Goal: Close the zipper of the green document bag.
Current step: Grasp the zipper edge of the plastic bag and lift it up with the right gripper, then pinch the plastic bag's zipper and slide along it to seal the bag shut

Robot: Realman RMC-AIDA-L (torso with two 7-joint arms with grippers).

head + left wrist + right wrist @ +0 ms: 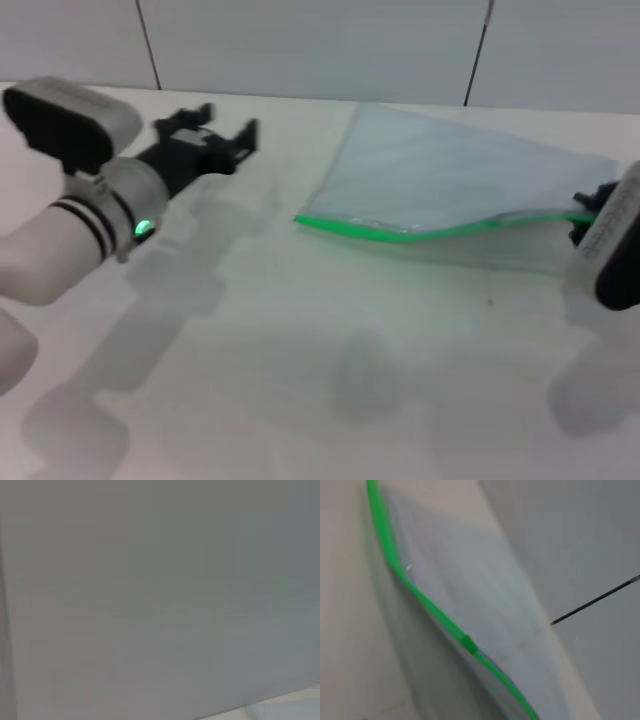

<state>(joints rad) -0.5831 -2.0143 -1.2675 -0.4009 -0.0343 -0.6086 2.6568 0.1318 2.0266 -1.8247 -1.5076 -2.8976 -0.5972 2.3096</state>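
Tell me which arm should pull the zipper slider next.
Left, probably. The right end effector is already at the zipper end of the green document bag, and its wrist view shows the slider. The left end effector hovers free, off the bag.

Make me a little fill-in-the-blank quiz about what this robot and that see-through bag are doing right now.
1. The zipper along the document bag is bright ____.
2. The gripper at the bag's end is the robot's ____ gripper.
3. The left gripper hovers apart from the bag, over the white ____.
4. In the right wrist view, the small slider sits on the ____.

Missing words: green; right; table; zipper
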